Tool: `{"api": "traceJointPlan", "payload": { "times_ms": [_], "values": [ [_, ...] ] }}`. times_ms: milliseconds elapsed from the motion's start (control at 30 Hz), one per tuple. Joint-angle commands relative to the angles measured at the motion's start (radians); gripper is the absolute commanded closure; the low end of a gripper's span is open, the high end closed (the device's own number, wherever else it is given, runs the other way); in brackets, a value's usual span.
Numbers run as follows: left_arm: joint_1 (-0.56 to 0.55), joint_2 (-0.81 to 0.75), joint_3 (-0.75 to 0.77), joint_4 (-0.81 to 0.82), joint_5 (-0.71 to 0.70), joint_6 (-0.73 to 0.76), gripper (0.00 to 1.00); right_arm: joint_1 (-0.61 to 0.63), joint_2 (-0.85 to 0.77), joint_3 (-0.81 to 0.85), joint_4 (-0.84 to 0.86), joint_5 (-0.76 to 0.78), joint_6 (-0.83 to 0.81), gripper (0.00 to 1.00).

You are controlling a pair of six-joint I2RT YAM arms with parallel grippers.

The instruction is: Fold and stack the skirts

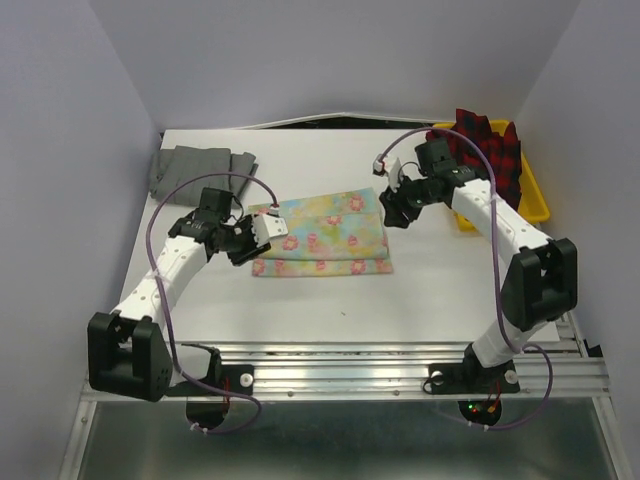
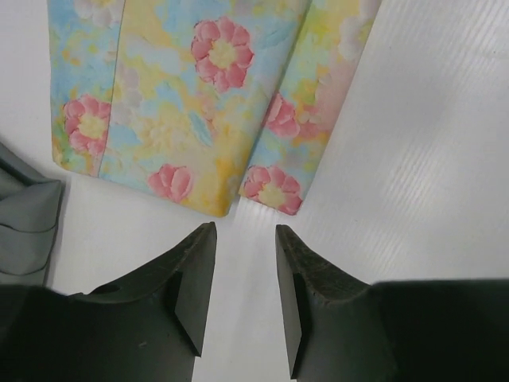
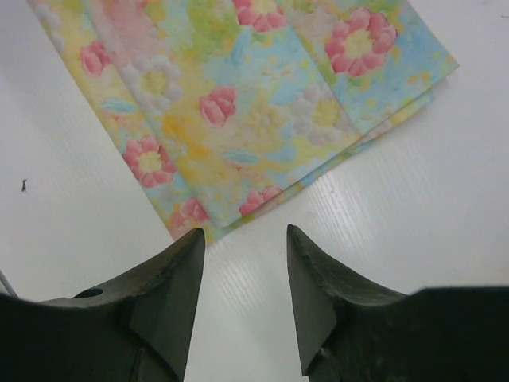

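The left end effector (image 2: 245, 231) and right end effector (image 3: 245, 232) stood parted and empty beside the folded floral skirt (image 1: 322, 236), mid-frame; for stacking, each probably needed to pinch all layers together.

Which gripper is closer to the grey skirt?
Left. The left gripper is at the floral skirt's left end, with the grey skirt close by. The right gripper is at the floral skirt's other end, farther away.

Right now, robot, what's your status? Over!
Left gripper, right gripper open, empty, at either end of the floral skirt. It lies folded flat; grey skirt far left, plaid skirt on the tray, unstacked. Nothing in the way.
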Motion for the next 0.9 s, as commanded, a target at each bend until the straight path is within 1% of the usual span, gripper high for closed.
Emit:
{"api": "traceJointPlan", "payload": {
  "times_ms": [0,67,100,133,200,300,367,400,467,600,700,767,800,867],
  "values": [
    [-0.005,0.097,0.039,0.075,-0.027,-0.125,0.54,0.031,0.09,0.045,0.014,0.076,0.083,0.51],
    [-0.011,0.12,0.042,0.1,-0.073,-0.14,0.54,0.046,0.143,0.052,-0.006,0.136,0.13,0.53],
    [-0.012,0.156,0.051,0.111,-0.082,-0.164,0.54,0.046,0.16,0.069,-0.044,0.134,0.179,0.55],
    [-0.011,0.172,0.061,0.109,-0.09,-0.164,0.54,0.046,0.174,0.069,-0.044,0.13,0.218,0.55],
    [-0.009,0.199,0.084,0.124,-0.119,-0.238,0.54,0.046,0.185,0.057,-0.052,0.137,0.319,0.55],
    [0.015,0.229,0.091,0.134,-0.093,-0.347,0.53,0.046,0.168,0.013,-0.026,0.158,0.419,0.55],
    [0.056,0.229,0.09,0.134,-0.064,-0.408,0.53,0.046,0.153,0.003,-0.017,0.178,0.462,0.53],
    [0.073,0.227,0.087,0.131,-0.023,-0.461,0.53,0.046,0.151,0.005,-0.018,0.178,0.495,0.53],
    [0.122,0.22,0.082,0.128,0.026,-0.526,0.52,0.034,0.15,0.012,-0.015,0.184,0.531,0.5],
    [0.173,0.218,0.074,0.155,0.039,-0.618,0.5,0.014,0.18,0.046,-0.02,0.169,0.612,0.46],
    [0.19,0.233,0.078,0.17,0.037,-0.657,0.5,0.004,0.218,0.06,-0.018,0.154,0.626,0.46],
    [0.199,0.258,0.081,0.183,0.04,-0.692,0.49,0.004,0.238,0.071,-0.021,0.153,0.672,0.47],
    [0.234,0.281,0.085,0.183,0.048,-0.709,0.49,0.004,0.254,0.074,-0.023,0.149,0.678,0.47],
    [0.25,0.301,0.087,0.178,0.063,-0.726,0.48,0.004,0.268,0.068,-0.031,0.146,0.686,0.48]
  ]
}}
